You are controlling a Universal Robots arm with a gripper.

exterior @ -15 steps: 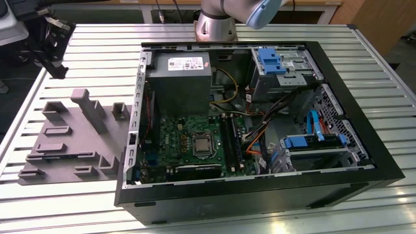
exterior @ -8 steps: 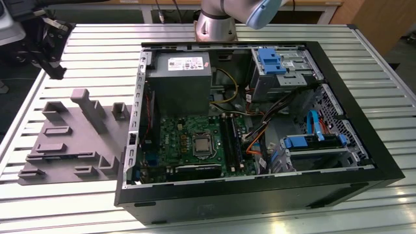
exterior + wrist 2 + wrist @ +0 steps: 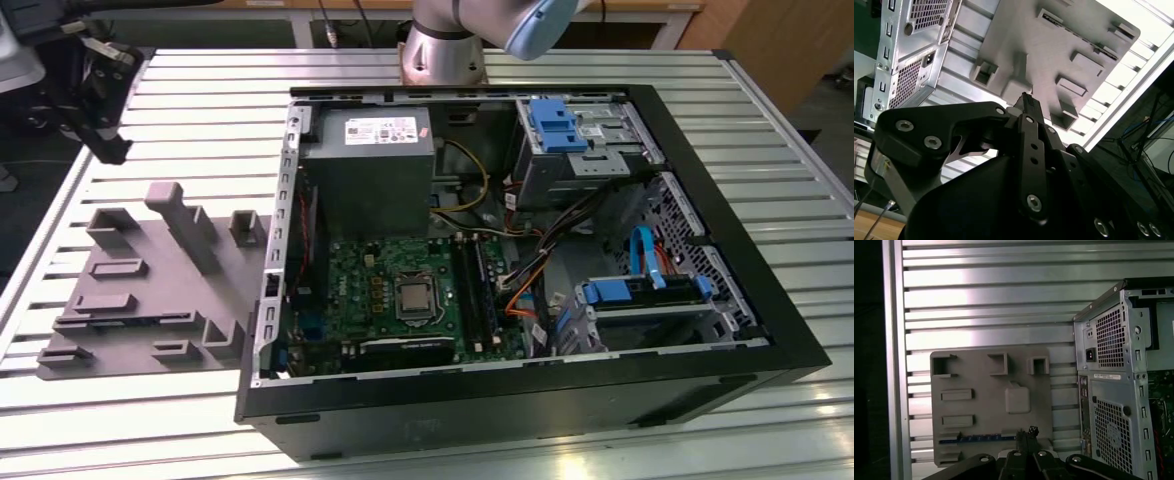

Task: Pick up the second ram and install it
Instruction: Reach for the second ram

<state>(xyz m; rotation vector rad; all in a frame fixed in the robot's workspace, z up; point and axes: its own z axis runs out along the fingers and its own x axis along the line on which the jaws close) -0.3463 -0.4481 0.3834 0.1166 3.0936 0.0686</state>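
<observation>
Gripper (image 3: 1026,432) closed and empty, held up off the slatted table (image 3: 200,90), apart from the grey holder (image 3: 984,375). Ram (image 3: 974,438) sits in the long slot along the holder's edge, the edge nearest the fingertips in the first wrist view. Count: one ram, one holder, one open PC case (image 3: 534,410) standing apart from the holder on the exterior view's right.

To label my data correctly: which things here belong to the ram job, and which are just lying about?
Job: ram, in the holder; gripper; slots.
Lying about: power supply; drive cage; cables.
</observation>
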